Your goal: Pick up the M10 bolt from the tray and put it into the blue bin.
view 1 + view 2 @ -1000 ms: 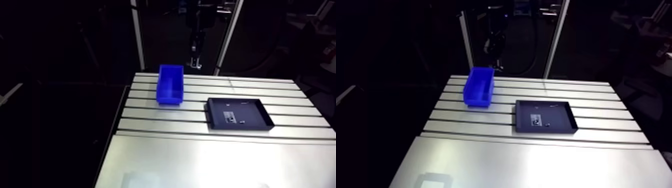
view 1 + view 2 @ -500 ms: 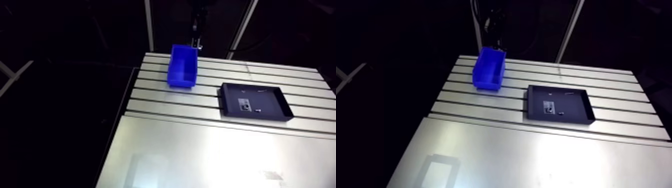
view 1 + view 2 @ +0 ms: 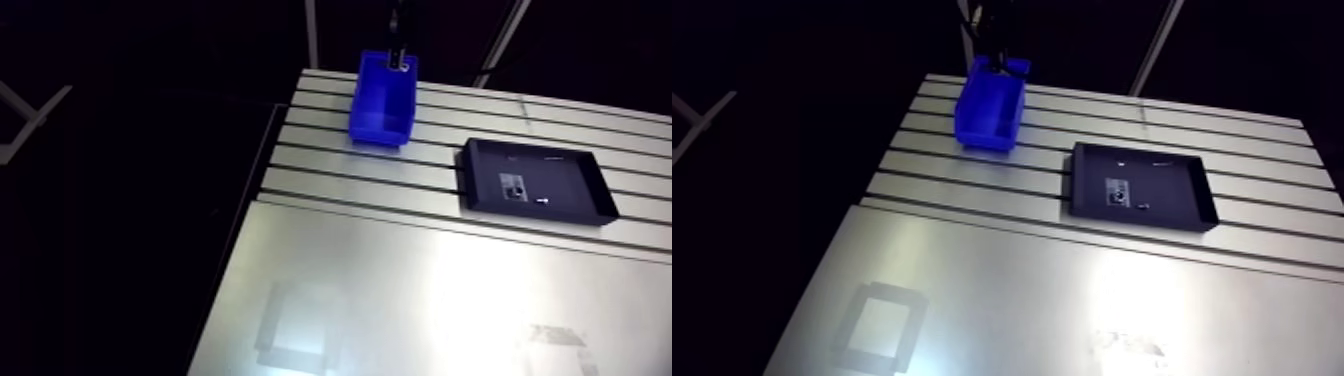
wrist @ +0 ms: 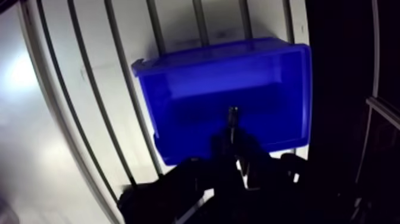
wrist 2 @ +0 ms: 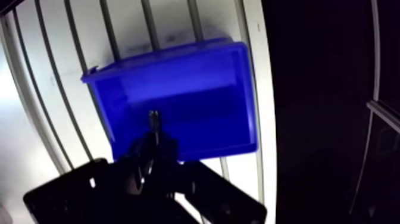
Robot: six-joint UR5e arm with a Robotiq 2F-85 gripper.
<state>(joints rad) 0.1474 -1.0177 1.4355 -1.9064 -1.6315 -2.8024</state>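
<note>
Grip is narrow: my tool pinches the small grey metal M10 bolt with its tip poking ahead, hung above the hollow of the blue plastic bin on the slotted aluminium desk, so letting go should drop it inside.

Slotted aluminium table
Dark grooves run across its far half; the near half is a smooth metal sheet, bright with glare, reaching the near edge.
</note>
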